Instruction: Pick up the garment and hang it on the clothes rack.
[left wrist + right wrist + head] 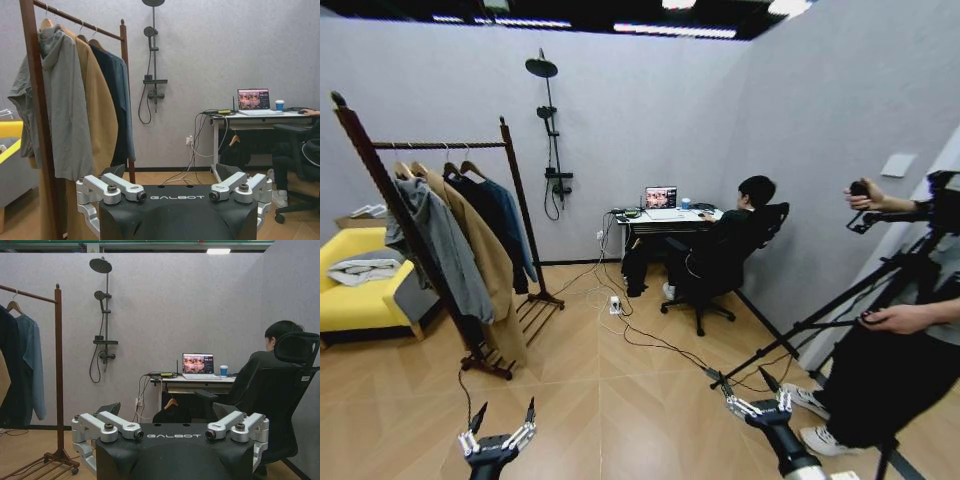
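The dark teal-blue soft top hangs vertically on the reddish-brown wooden rack, ahead and left; the wide-open left gripper is nearer than the wide-open right gripper.

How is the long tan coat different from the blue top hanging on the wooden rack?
The long tan coat reaches down near the rack's slatted base, while the dark teal-blue top ends much higher. The coat is light brown; the top is blue. The coat hangs between the grey hooded jacket and the black garment; the top hangs last, nearest the far post. Both hang on hangers from the dark reddish-brown wooden clothes rack.
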You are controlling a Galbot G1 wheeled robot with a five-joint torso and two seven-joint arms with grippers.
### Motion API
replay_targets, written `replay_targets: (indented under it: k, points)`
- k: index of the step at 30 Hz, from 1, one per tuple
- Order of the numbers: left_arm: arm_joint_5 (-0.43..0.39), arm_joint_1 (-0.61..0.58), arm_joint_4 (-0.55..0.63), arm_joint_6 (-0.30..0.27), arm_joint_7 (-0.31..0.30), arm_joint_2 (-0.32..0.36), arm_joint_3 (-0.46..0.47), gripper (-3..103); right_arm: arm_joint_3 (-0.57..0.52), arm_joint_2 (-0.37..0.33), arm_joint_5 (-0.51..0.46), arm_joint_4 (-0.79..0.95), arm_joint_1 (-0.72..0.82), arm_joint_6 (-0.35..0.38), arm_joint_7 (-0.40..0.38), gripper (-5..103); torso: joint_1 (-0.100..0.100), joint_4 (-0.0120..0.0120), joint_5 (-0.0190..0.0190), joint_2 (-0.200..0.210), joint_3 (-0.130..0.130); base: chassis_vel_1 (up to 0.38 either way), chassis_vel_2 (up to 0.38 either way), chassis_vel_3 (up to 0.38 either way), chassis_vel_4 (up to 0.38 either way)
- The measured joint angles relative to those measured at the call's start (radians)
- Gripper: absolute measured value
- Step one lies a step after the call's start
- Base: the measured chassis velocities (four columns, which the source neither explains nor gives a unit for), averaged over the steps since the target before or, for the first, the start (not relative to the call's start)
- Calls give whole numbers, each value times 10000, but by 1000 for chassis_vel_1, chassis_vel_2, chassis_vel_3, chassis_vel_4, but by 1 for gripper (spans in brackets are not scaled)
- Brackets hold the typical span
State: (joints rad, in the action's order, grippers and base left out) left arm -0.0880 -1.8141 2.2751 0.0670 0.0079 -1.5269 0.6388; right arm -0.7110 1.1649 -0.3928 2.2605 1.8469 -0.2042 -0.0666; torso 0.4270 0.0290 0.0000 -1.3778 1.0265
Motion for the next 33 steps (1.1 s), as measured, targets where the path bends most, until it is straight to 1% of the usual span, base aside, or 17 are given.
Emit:
replay_targets:
  k: [1,7,16,22,29,33]
  points:
    - [0,-1,0,0,-3,0,1,100,0,0,0,0,2,0,0,100,-10,-3,-1,14,-9,91,-6,-12,52]
    - [0,-2,0,0,-5,0,1,100,0,0,0,0,3,0,0,100,-16,1,0,33,-17,39,0,0,23]
    - [0,-2,0,0,-6,0,0,100,0,1,0,0,3,0,0,100,-13,0,0,35,-16,5,-1,-6,6]
    - [0,-2,0,0,-6,0,0,100,0,0,0,0,2,0,0,100,-11,0,1,30,-14,95,-86,-79,98]
    - [0,-3,0,0,-7,0,0,100,0,0,0,0,5,0,0,100,-15,1,0,0,-13,162,-183,-149,148]
    - [0,-3,0,0,-7,0,0,100,0,1,1,0,6,0,0,100,14,2,1,-41,10,54,-50,-61,58]
